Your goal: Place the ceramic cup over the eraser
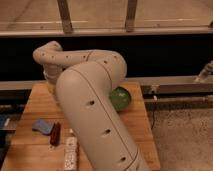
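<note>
A robotics test space — white robot arm [92, 115] over a wooden surface [139, 122], end effector hidden behind it, speckled floor [185, 137] at three o'clock, metal rails [131, 15] at twelve.
</note>
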Controlling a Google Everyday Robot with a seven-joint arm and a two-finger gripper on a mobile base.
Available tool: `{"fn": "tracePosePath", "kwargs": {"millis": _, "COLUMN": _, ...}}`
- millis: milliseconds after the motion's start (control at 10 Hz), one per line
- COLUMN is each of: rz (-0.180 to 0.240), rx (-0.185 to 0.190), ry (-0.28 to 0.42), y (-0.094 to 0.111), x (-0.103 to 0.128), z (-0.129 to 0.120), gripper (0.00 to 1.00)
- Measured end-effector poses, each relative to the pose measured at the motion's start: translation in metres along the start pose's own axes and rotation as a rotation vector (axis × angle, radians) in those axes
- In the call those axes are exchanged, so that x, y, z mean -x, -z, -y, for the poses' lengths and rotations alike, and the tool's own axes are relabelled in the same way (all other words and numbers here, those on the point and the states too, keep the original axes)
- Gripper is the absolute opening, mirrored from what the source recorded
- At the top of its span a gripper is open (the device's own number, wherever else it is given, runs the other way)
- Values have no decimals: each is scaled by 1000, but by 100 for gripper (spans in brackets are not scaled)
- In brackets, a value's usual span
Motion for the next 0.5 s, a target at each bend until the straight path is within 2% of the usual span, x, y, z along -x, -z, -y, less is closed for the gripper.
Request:
{"fn": "tracePosePath", "kwargs": {"millis": 300, "rz": -4, "rx": -78, "ry": -38, "y": 44, "x": 5, "z": 60, "gripper": 0}}
{"fn": "tracePosePath", "kwargs": {"millis": 500, "rz": 0, "rx": -138, "ry": -91, "y": 88, "x": -1, "z": 96, "gripper": 0}}
